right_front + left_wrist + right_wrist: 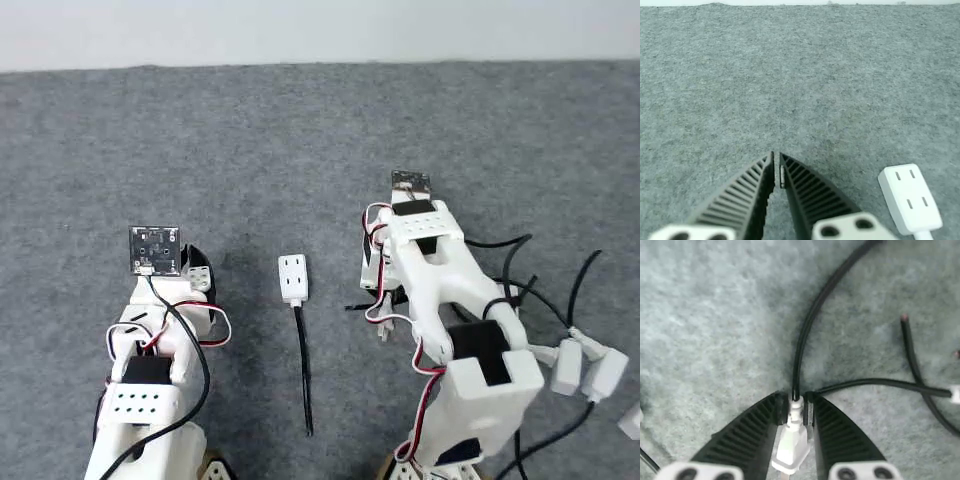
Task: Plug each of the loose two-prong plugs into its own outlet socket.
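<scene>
One outlet [293, 277] lies on the tabletop [300, 130] between the arms. The left end effector [776, 159], pressed together and empty, sits near it. The right end effector [797, 399] is clamped on a white plug [791, 446] trailing a black cord [812, 320].

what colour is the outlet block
White outlet block, black cord; clearest in the high view.

A grey felt mat [300, 130] spreads wide, evenly lit, faintly mottled; beyond the mat's far edge runs a plain pale strip [300, 30], wall or bare surface, hard to tell which.
</scene>
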`<state>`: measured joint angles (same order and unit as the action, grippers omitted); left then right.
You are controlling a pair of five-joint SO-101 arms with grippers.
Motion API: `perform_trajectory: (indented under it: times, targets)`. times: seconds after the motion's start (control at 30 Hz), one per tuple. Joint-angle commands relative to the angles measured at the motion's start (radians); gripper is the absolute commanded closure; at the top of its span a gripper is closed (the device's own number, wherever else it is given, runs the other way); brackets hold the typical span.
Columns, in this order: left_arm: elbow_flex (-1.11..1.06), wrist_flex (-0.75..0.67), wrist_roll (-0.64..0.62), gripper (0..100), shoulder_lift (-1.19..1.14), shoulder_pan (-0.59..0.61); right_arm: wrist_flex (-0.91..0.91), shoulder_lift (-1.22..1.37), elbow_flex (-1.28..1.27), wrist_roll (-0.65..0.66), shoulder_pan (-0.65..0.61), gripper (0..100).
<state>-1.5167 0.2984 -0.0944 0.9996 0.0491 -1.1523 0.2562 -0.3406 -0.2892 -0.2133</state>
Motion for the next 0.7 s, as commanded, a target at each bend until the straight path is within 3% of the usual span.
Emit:
perform_trajectory:
  times: [0.0, 0.27, 0.5, 0.67]
  targets:
    - [0.01, -0.032, -0.009, 99, 0.017, 0.006, -0.015, -0.008, 0.058, 0.08, -0.01, 92.5]
    - [0.01, -0.032, -0.008, 99, 0.018, 0.006, -0.094, -0.124, 0.08, 0.129, -0.002, 84.8]
    - [0.01, -0.035, -0.008, 99, 0.015, 0.006, -0.084, -0.127, 0.032, 0.123, 0.001, 96.8]
    - [0.01, -0.035, -0.008, 99, 0.014, 0.006, -0.058, -0.125, -0.002, 0.121, 0.001, 95.0]
